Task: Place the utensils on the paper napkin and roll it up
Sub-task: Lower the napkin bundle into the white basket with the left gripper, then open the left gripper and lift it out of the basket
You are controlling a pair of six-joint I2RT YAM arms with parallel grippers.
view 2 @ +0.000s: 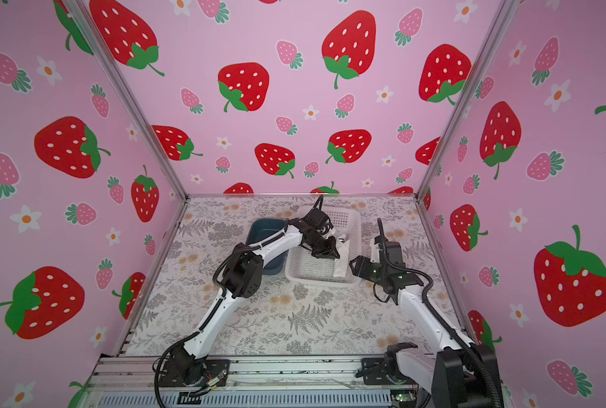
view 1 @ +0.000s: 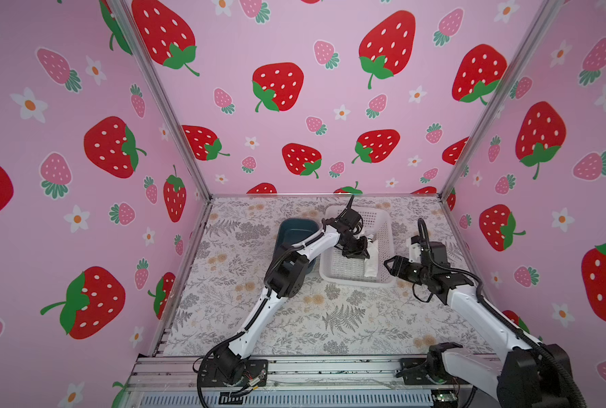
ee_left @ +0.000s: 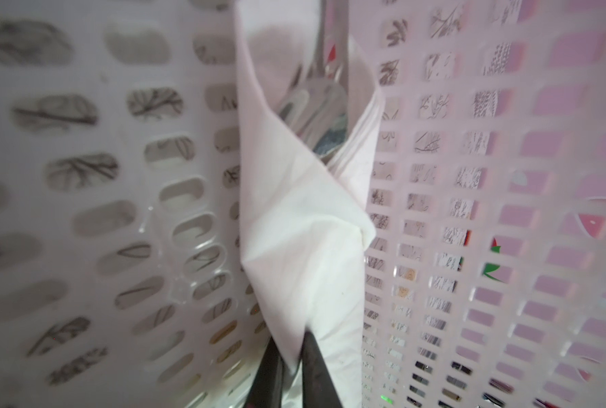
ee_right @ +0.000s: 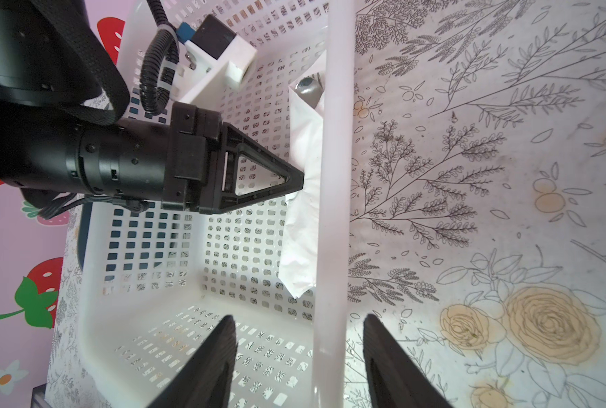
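Note:
The paper napkin [view 1: 371, 263] [view 2: 342, 263] is a rolled white bundle lying in the white basket along its right wall. A silver spoon bowl [ee_left: 315, 113] [ee_right: 308, 90] pokes out of the far open end; the other utensils are hidden in the roll. My left gripper [view 1: 363, 252] [view 2: 335, 252] [ee_left: 292, 344] reaches into the basket, shut on a fold of the napkin [ee_left: 294, 229] at the roll's middle [ee_right: 301, 212]. My right gripper [view 1: 388, 263] [view 2: 353, 263] [ee_right: 298, 319] stands open just outside the basket, its fingers [ee_right: 220, 353] astride the rim without touching it.
The white perforated basket [view 1: 351, 279] [view 2: 315, 281] [ee_right: 333, 176] sits at the back middle of the floral table. A dark blue tub [view 1: 294, 229] [view 2: 262, 229] stands to its left, partly under my left arm. Pink strawberry walls close in three sides.

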